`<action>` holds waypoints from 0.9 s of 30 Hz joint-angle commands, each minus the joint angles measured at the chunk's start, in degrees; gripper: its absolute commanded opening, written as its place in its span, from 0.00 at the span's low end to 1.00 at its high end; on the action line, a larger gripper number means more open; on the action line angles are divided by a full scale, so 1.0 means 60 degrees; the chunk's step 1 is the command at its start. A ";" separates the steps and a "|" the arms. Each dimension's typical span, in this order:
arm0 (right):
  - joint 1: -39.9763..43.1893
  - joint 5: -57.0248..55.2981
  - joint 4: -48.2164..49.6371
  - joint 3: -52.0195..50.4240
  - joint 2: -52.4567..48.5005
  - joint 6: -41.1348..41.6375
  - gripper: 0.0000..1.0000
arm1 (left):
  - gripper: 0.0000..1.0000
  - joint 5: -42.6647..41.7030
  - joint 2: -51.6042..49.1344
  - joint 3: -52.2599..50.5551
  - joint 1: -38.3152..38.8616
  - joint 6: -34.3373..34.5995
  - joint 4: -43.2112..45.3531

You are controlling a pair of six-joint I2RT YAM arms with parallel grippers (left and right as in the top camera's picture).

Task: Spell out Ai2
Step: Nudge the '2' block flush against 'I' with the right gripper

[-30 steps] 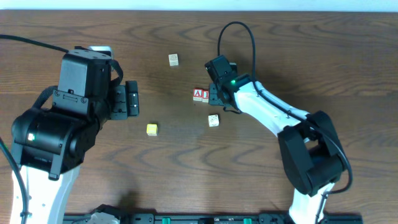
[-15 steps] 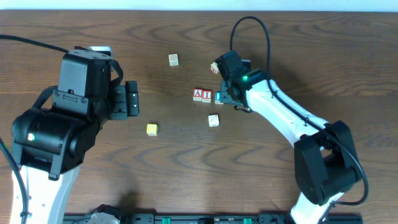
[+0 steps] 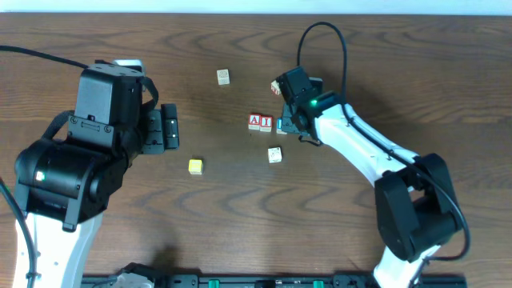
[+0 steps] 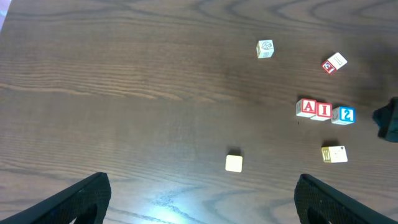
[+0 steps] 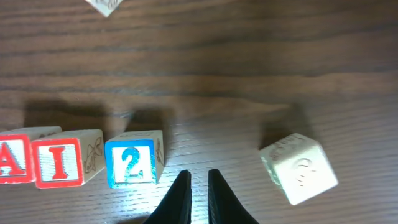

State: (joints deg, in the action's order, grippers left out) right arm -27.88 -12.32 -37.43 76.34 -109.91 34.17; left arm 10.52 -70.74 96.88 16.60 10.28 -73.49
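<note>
Three blocks stand in a row on the wooden table: a red A [image 5: 12, 160], a red I [image 5: 59, 162] and a blue 2 [image 5: 132, 163]. The A and I touch; the 2 sits just right of the I. The row also shows in the left wrist view as the A [image 4: 306, 107], I [image 4: 323, 111] and 2 [image 4: 344, 115], and in the overhead view [image 3: 266, 122]. My right gripper [image 5: 199, 183] is shut and empty, just right of the 2 block [image 3: 282, 125]. My left gripper [image 4: 202, 199] is open and empty, far left of the row [image 3: 170, 128].
Loose blocks lie around: a cream block [image 5: 298, 168] right of my right gripper, hidden by the arm in the overhead view [image 3: 274, 155], a yellow block [image 3: 195, 166], a pale block [image 3: 223, 77] and a red-and-white block [image 3: 276, 86] behind the row.
My right gripper has drawn back to the right from the row, uncovering the blue 2 block beside the I. The left arm has not moved.
</note>
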 commanded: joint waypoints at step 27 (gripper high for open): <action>-0.0076 0.0087 0.1541 -0.0761 -0.0619 -0.0036 0.17 | 0.95 0.0025 -0.0022 -0.0069 -0.0015 0.0087 -0.0029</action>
State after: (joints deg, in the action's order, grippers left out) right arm -27.99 -11.35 -28.73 72.12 -113.10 34.11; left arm 10.52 -70.74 96.88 16.60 10.33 -73.49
